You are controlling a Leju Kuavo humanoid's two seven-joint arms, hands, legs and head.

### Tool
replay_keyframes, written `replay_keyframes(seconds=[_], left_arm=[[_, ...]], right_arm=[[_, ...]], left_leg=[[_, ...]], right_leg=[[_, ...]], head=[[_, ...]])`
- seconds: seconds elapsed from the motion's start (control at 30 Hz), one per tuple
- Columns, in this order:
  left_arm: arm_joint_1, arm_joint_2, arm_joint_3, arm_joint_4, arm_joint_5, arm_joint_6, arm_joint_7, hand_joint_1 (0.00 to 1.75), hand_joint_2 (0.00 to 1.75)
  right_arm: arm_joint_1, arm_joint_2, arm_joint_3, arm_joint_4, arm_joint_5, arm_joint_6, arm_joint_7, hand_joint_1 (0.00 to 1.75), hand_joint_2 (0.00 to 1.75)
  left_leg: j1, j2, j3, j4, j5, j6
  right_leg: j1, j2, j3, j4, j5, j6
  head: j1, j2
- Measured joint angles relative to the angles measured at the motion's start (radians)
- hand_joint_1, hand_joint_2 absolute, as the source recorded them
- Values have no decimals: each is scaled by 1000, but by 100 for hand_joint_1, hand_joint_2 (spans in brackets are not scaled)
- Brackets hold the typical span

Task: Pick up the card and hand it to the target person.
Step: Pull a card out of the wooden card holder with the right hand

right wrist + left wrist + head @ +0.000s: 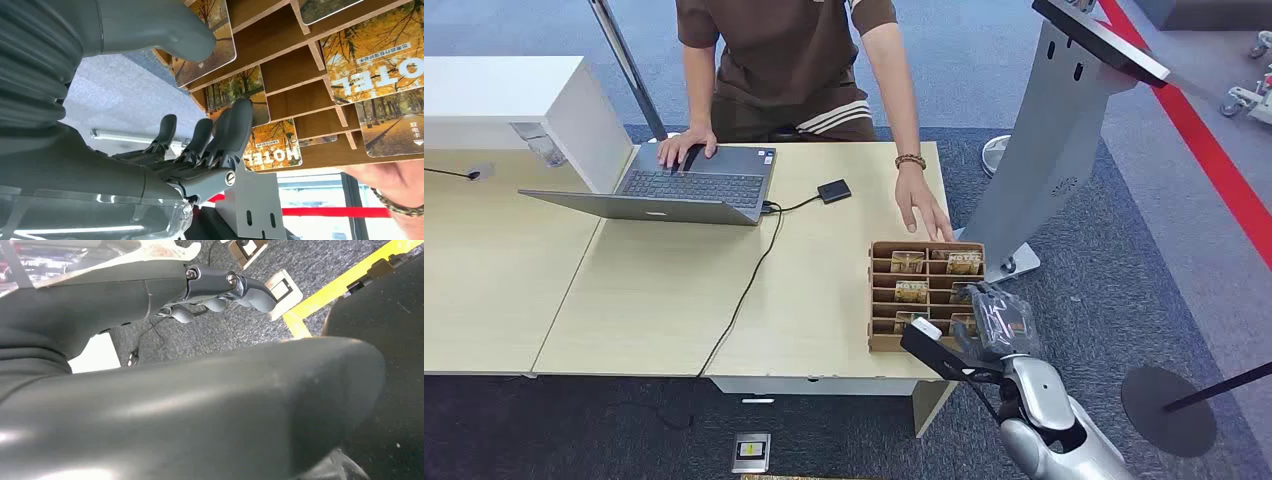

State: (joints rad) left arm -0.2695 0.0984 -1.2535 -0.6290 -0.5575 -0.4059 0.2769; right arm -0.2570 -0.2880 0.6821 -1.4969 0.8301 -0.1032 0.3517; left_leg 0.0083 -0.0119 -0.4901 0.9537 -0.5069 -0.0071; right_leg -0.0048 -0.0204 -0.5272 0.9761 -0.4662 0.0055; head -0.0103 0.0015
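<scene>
Reaching over the near right corner of the worktop (654, 300), the right robot hand (999, 318) was held low beside the cardboard card rack (879, 300), and the task looked to be at its very start: no card had been lifted, and the handover was wholly undone. In the right wrist view the thumb and the darker fingers (235, 127) stood apart with nothing between them, so the hand held nothing. Hotel cards with autumn-tree prints lay in the rack's slots; the nearest card (272, 145) sat just beyond the fingertips, close but, as far as I could judge, not touched. Another card (210, 45) lay just behind the thumb. A person (784, 60) stood at the far side of the worktop, one hand on a laptop (689, 185), the other hand (924, 205) resting at the rack's far edge, probably the one to receive the card. What remained was to close on a card, draw it from its slot and carry it across. The left robot hand (220, 290) hung over the carpet, fingers curled inward around nothing.
</scene>
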Motion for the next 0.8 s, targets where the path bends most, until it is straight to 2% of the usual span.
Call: replay_keyframes(seconds=[0.5,0.8], left_arm=[[2,3,25,22,30,25,3,0,0],[4,4,32,26,29,33,6,0,0]], right_arm=[[0,0,5,32,-10,1,15,90,175],[-4,0,5,53,-33,-7,18,105,175]], left_leg=[[0,0,0,0,0,0],[0,0,0,0,0,0]], right_leg=[[0,0,0,0,0,0],[0,0,0,0,0,0]], head=[[0,0],[0,0]])
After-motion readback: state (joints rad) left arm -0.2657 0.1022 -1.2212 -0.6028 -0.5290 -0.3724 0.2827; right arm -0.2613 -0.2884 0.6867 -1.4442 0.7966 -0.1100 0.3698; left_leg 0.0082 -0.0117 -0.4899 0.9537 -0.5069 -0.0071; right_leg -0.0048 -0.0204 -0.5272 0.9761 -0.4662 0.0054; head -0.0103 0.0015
